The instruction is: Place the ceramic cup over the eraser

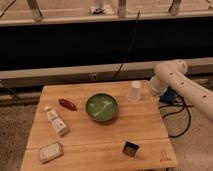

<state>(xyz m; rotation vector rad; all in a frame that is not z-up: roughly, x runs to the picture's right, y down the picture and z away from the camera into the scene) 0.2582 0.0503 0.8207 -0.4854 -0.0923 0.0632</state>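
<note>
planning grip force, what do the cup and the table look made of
Ceramic cup: plain white, dull sheen, likely ceramic, maybe plastic. Table: light wood, visible plank seams, smooth finish. Gripper hangs open just right of the cup.

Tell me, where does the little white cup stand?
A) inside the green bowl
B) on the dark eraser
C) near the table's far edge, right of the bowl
C: the ceramic cup stands near the far edge, right of the green bowl, with the gripper just to its right.
</note>
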